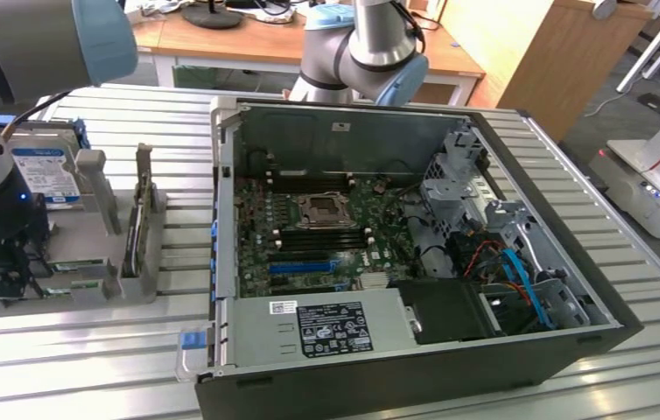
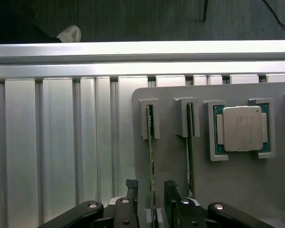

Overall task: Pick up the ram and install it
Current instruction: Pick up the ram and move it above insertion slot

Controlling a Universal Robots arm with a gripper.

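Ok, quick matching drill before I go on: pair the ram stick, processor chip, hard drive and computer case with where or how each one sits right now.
Things:
1. ram stick
2. processor chip
3. hard drive
4. computer case

States:
A. side open, circuit board exposed
B. on edge in its slot, between the open jaws
C. lying flat in a square frame
D. standing upright in a holder, blue-white label showing

Pairs: 1-B, 2-C, 3-D, 4-A
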